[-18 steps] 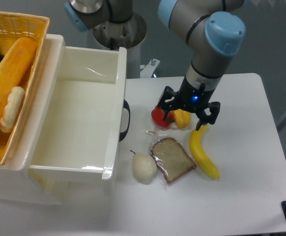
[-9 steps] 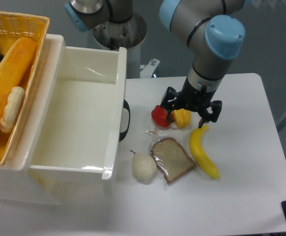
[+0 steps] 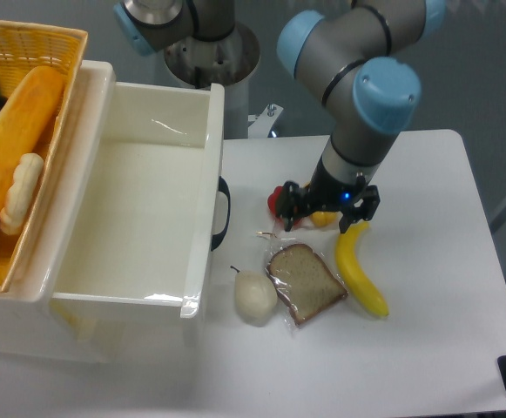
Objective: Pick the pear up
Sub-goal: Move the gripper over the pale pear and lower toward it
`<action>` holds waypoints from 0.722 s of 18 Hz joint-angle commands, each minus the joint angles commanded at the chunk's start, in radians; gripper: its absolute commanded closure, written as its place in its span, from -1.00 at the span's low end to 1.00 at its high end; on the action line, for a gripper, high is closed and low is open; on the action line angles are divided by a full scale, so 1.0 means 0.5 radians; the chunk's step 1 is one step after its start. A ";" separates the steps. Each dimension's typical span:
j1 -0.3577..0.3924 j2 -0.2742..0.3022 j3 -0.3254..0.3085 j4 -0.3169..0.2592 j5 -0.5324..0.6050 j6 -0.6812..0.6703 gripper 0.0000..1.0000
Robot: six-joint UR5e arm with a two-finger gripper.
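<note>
The pear (image 3: 254, 296) is a small pale cream fruit with a thin dark stem, lying on the white table just right of the white bin's front corner. My gripper (image 3: 326, 214) hangs up and to the right of it, over the red and yellow pieces (image 3: 279, 201), well apart from the pear. Its two dark fingers (image 3: 288, 212) stand spread apart with nothing held between them. The bread slice lies between the pear and the gripper's spot.
A wrapped bread slice (image 3: 306, 281) touches the pear's right side. A banana (image 3: 358, 270) lies right of the bread. A large white bin (image 3: 139, 205) stands on the left, with a wicker basket (image 3: 35, 48) of food beyond it.
The gripper has shifted left and slightly lower, covering more of the red and yellow pieces, and the arm has swung left above it. The pear, bread and banana have not moved.
</note>
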 joint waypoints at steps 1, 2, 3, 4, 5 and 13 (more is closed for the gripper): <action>-0.024 -0.018 0.003 0.006 0.000 -0.034 -1.00; -0.034 -0.025 0.000 0.006 -0.006 -0.041 -1.00; -0.049 -0.034 0.000 0.000 -0.006 -0.022 -1.00; -0.067 -0.049 0.000 -0.003 -0.009 -0.037 -1.00; -0.080 -0.064 -0.003 -0.009 -0.006 -0.044 -1.00; -0.147 -0.172 0.009 -0.009 0.000 -0.295 -1.00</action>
